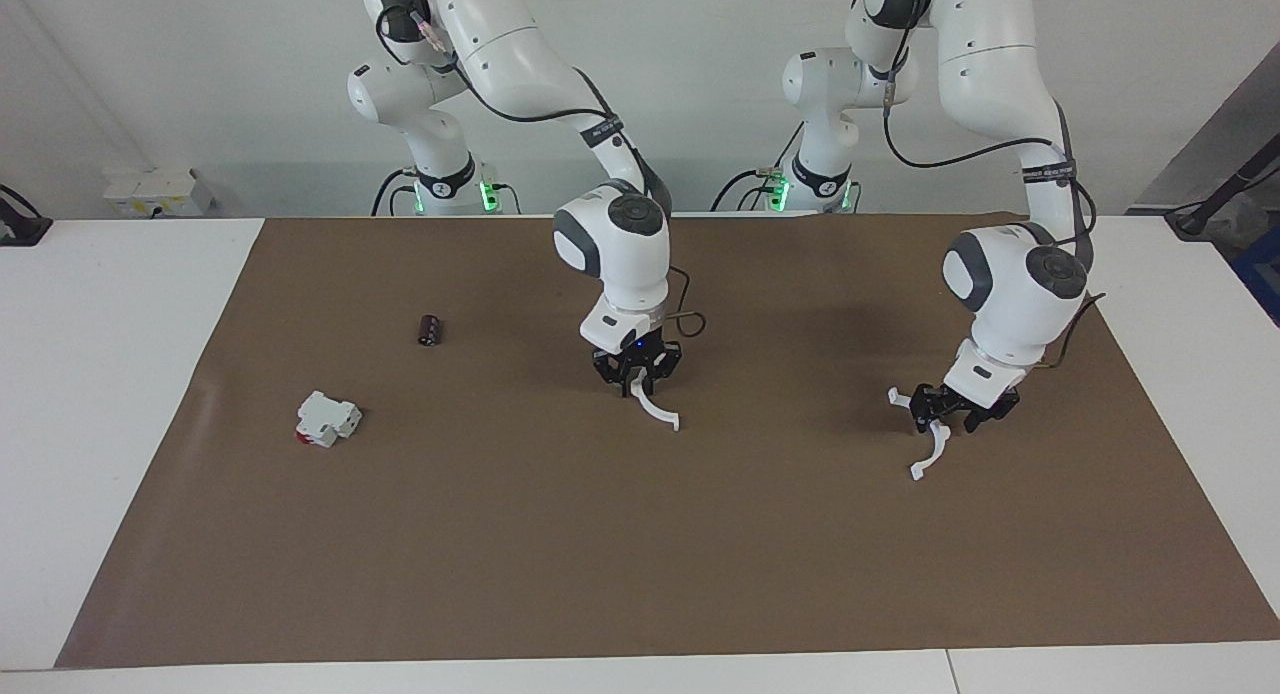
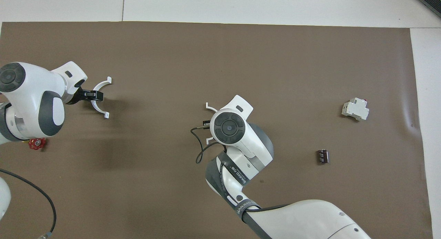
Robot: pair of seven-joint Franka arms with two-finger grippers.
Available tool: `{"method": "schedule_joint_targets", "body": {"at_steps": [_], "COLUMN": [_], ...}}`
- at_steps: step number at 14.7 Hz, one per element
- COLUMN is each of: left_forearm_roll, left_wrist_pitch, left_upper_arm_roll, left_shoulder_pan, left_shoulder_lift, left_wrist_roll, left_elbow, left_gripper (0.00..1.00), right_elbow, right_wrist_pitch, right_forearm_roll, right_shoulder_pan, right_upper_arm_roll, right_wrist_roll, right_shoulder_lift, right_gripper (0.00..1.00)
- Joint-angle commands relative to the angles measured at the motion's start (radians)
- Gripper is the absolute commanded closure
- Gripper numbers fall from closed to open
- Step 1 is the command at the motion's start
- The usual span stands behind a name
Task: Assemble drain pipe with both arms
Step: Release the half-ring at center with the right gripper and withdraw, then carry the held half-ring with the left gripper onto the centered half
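The drain pipe is in two white half-rings, one at each gripper and well apart. My left gripper (image 1: 950,409) is open around one half-ring (image 1: 936,444), low over the brown mat toward the left arm's end; in the overhead view this gripper (image 2: 91,94) is around the arc (image 2: 97,109) at its middle. My right gripper (image 1: 637,374) is letting go of the other half-ring (image 1: 655,406), low over the middle of the mat. In the overhead view the right wrist hides that gripper, and only the half-ring's end tabs (image 2: 208,106) show.
A blocky white-and-red part (image 1: 327,419) lies on the mat (image 1: 640,574) toward the right arm's end; it also shows in the overhead view (image 2: 355,109). A small black cylinder (image 1: 430,329) lies nearer to the robots than it, and shows from overhead too (image 2: 322,156).
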Motion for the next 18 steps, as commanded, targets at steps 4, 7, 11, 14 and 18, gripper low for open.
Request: {"method": "schedule_joint_targets", "body": {"at_steps": [4,7,11,14,18], "left_forearm_roll": [-0.021,-0.023,-0.021,-0.02,-0.007], "left_wrist_pitch": [0.026,0.015,-0.043,-0.09,-0.098], "left_upper_arm_roll": [-0.004,-0.005,-0.007,-0.005,-0.004], "left_shoulder_pan": [0.007,0.006,-0.01,-0.068,-0.201], "left_shoulder_lift": [-0.018,-0.02,-0.027,-0.057,-0.066], "left_wrist_roll": [0.022,0.016,0.008,-0.059,-0.271], "left_elbow": [-0.035,-0.027,0.029,0.04,0.019], "left_gripper": [0.51,1.0,1.0,1.0,1.0], "right_elbow": [-0.003,0.0,0.003,0.006,0.009], "right_wrist_pitch": [-0.047,-0.124,-0.274,-0.403,-0.523], "right_forearm_roll": [-0.021,-0.021,-0.015,0.041,0.069], "right_shoulder_pan": [-0.053,-0.162,-0.301,-0.412,-0.521], "right_upper_arm_roll": [-0.002,-0.002,-0.002,-0.005,-0.013], "right_wrist_roll": [0.023,-0.012,-0.15,-0.254,-0.391], "right_shoulder_lift": [-0.121,-0.216,-0.324,-0.399,-0.476], "right_gripper": [0.0,0.0,0.0,0.0,0.0]}}
